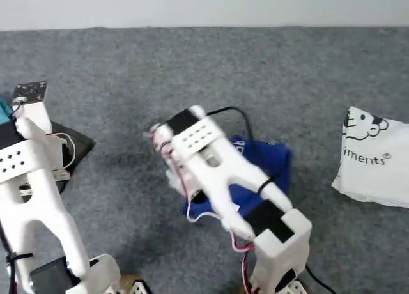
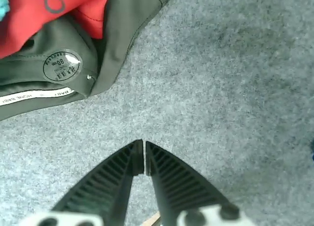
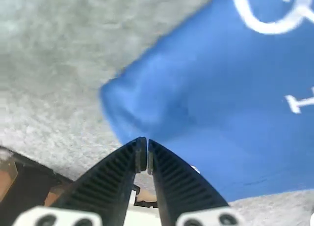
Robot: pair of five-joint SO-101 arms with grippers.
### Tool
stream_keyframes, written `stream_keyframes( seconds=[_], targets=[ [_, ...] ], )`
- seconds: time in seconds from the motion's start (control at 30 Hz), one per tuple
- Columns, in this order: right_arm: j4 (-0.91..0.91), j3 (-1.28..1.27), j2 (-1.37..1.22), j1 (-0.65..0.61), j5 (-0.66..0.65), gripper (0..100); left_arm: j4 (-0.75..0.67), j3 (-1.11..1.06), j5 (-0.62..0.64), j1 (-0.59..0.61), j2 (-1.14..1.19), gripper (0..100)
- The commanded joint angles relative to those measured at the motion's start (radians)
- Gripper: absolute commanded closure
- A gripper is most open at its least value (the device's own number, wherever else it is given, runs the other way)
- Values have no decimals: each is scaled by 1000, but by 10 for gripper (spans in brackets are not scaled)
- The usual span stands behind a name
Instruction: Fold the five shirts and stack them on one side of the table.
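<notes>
My left gripper (image 2: pixel 143 157), clenched empty, faces a round-labelled dark shirt (image 2: pixel 122 34). My right gripper (image 3: pixel 143 155) is clenched at a white-lettered blue shirt (image 3: pixel 221 113)

A blue shirt (image 1: pixel 271 161) with white print lies folded mid-worktop (image 1: pixel 128 70); a white shirt (image 1: pixel 377 160), also printed, lies folded at one edge; opposite, a red shirt (image 2: pixel 44 17) and a teal shirt (image 2: pixel 2 5) lie on a dark grey shirt (image 2: pixel 127 19)
</notes>
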State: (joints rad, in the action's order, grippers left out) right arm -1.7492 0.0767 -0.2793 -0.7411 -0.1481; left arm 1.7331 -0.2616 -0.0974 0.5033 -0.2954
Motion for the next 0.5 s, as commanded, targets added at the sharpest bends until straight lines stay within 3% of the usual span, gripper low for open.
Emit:
stream_keyframes(
  seconds=[0.0,0.2,0.47],
  targets=[
    [-27,-29,-30,-68,9,990,-11,8,2,6,-40,987],
    [-13,-25,-120,-73,6,990,-3,8,5,8,-51,987],
    [-45,12,179,21,-2,990,-41,-2,61,0,-334,987]
  ],
)
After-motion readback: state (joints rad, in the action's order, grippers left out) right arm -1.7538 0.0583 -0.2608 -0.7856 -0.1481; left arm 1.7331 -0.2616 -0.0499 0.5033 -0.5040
